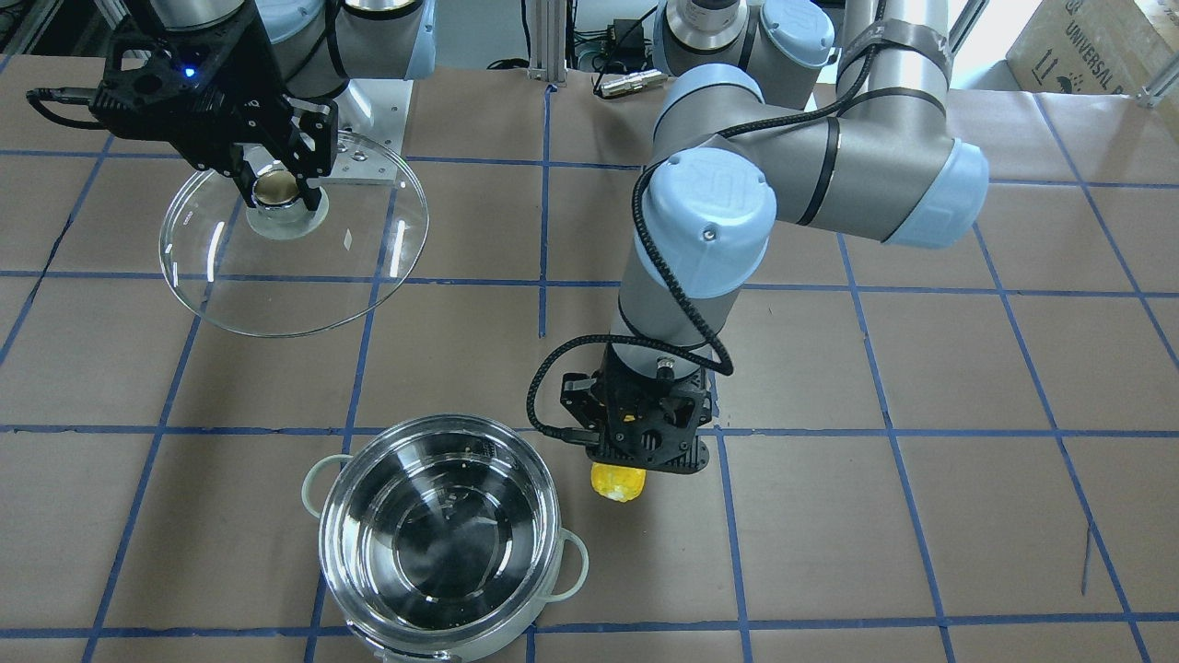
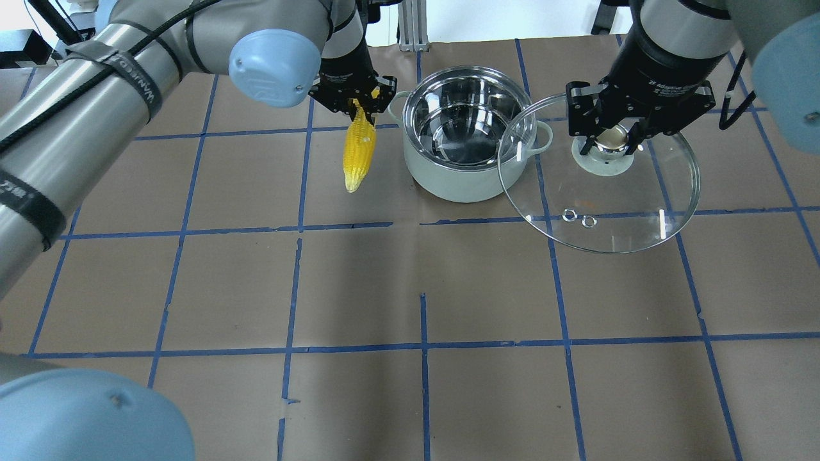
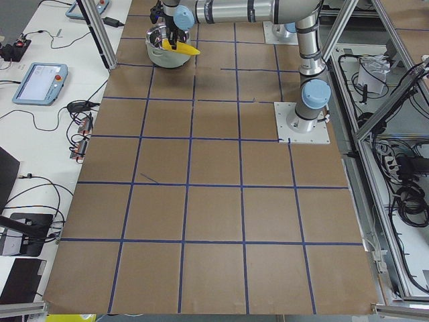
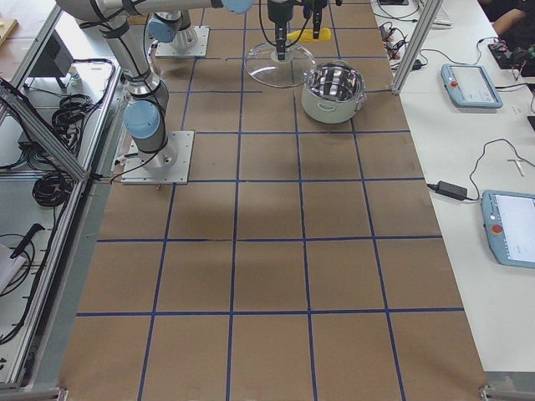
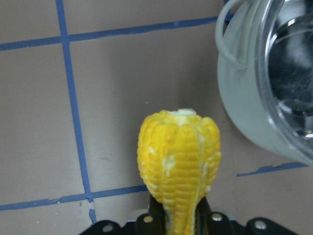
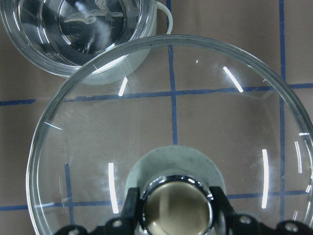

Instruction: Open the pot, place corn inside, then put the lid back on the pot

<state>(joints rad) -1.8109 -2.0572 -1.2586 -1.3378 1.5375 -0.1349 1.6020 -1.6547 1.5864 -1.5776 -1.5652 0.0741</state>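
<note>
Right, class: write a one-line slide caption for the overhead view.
Left gripper holds the corn beside the open pot; right gripper holds the lid by its knob.

The table [image 3: 214, 221] is covered in brown paper, and blue tape lines [image 3: 190, 184] cross it into a grid of squares. Along one long side of the table runs a white bench [image 4: 456, 150]. On the bench lie two tablets with pale blue frames [image 4: 471, 84], a black power brick [image 4: 443, 189] and loose cords. A slanted aluminium post [image 4: 405, 46] rises at that edge of the table. Along the table's opposite side stand metal frame rails [image 3: 375, 114] with bundles of black cable [image 3: 409, 194] among them. A cardboard box [image 1: 1087, 46] sits just beyond one corner of the table. The light is bright and even, leaving soft shadows on the paper.
</note>
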